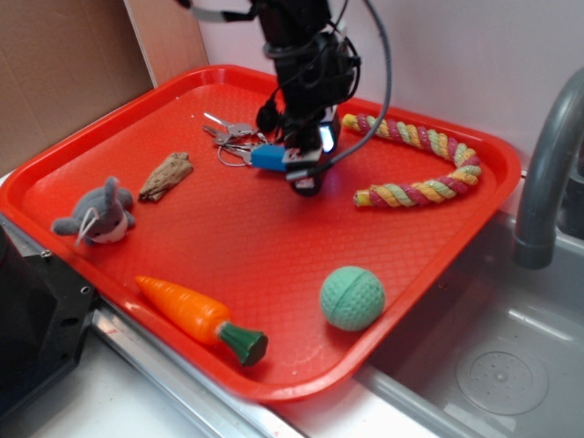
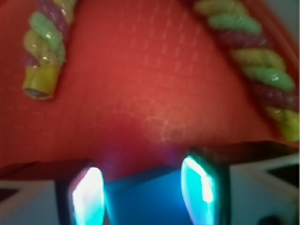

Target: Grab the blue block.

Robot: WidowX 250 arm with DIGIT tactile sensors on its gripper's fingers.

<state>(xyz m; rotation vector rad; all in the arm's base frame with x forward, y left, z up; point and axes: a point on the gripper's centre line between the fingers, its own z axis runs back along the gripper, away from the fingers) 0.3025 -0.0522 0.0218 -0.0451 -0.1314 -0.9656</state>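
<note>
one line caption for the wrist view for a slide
Claw closed on the blue block above the red tray, rope toy curving ahead.

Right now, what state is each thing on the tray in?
pincer: shut on the blue block
blue block: held between the fingers, by the keys
keys: lying flat on the tray
rope toy: lying curved, loose
green ball: resting free
toy carrot: on its side
plush: lying free
wood piece: lying flat
</note>
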